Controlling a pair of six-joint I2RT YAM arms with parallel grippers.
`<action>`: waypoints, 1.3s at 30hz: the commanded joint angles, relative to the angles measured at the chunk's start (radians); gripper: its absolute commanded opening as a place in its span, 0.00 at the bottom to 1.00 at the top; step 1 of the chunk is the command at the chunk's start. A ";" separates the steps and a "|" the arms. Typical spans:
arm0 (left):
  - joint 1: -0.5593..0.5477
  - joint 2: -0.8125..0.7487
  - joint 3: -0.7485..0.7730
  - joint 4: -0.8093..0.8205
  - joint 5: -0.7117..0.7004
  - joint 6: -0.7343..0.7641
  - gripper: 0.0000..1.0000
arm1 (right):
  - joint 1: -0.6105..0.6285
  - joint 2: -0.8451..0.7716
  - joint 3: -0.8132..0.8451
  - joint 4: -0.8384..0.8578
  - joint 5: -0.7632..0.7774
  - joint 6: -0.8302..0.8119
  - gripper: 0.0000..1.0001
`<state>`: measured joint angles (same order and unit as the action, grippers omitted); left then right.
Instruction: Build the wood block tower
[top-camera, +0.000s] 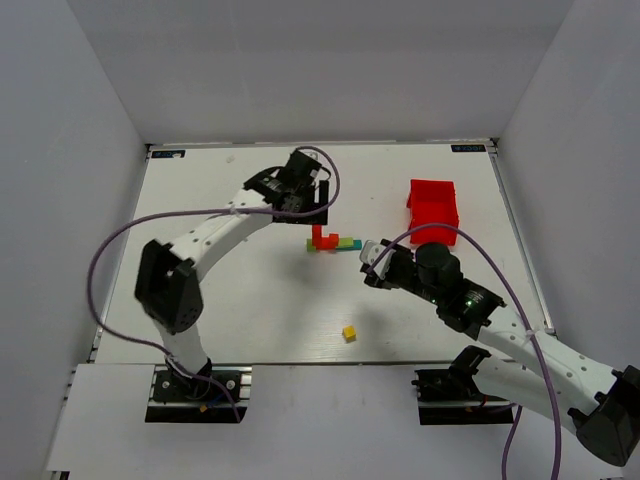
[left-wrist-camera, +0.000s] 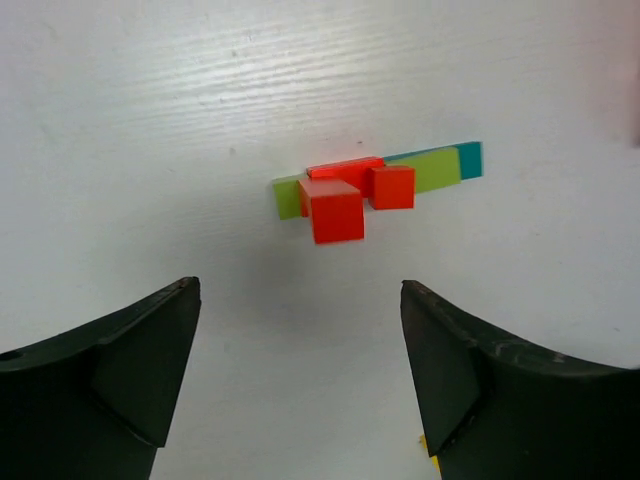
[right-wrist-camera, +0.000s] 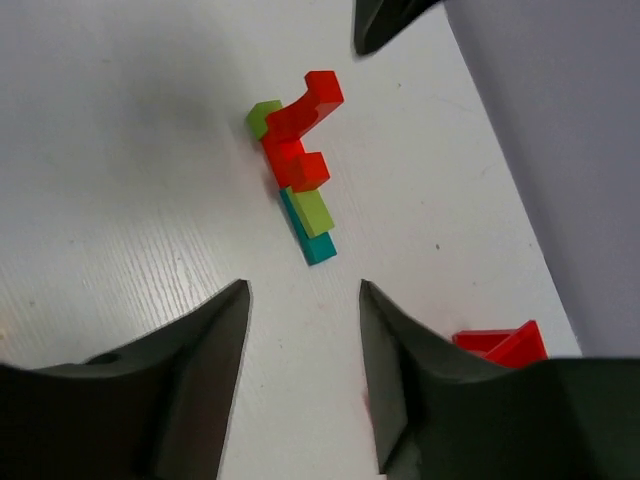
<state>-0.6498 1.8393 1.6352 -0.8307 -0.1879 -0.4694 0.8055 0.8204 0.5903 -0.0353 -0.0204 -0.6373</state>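
Yellow first: a lone cube (top-camera: 349, 333) sits close to the tabletop's near edge, about midway along it and well apart from everything else.

Further in, the right fingers (right-wrist-camera: 190, 390) are spread with nothing between them. They hover just beside the teal end of the tower (top-camera: 329, 240), which stands around the middle of the tabletop. It is low. A teal bar (right-wrist-camera: 318, 248) and a green bar (right-wrist-camera: 312, 210) lie along the tabletop. A red cube (right-wrist-camera: 308, 170) rests on them, and a red arch (right-wrist-camera: 305, 110) rises at the other end, seemingly tipped up on one leg. I cannot tell how firmly the arch is seated.

Beyond the tower, the left fingers (left-wrist-camera: 120, 370) are also spread wide and hold nothing, and they point back at the stack from the far side. A red bin (top-camera: 433, 210) sits toward the far right corner.

The likely trouble is crowding, since both sets of fingers are close to a stack that looks narrow and lightly balanced. A brush against the arch would probably topple it, and a nudge on the teal end could slide the bars out from under the red pieces. The yellow cube still has to be fetched from the near edge. Set down off-centre, or released while still pressing on the stack, it could tip the pile.
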 joint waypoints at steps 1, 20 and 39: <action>0.007 -0.300 -0.095 0.157 -0.030 0.077 0.89 | -0.003 0.006 -0.003 -0.034 -0.047 -0.044 0.53; -0.007 -1.205 -0.807 0.337 -0.053 0.281 0.74 | 0.001 0.413 0.143 -0.333 -0.564 -0.527 0.64; 0.003 -1.299 -0.842 0.328 -0.021 0.290 0.77 | 0.018 0.617 0.226 -0.564 -0.659 -0.538 0.57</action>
<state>-0.6502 0.5411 0.7929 -0.5045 -0.2211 -0.1864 0.8112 1.4437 0.8143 -0.5606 -0.6380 -1.1797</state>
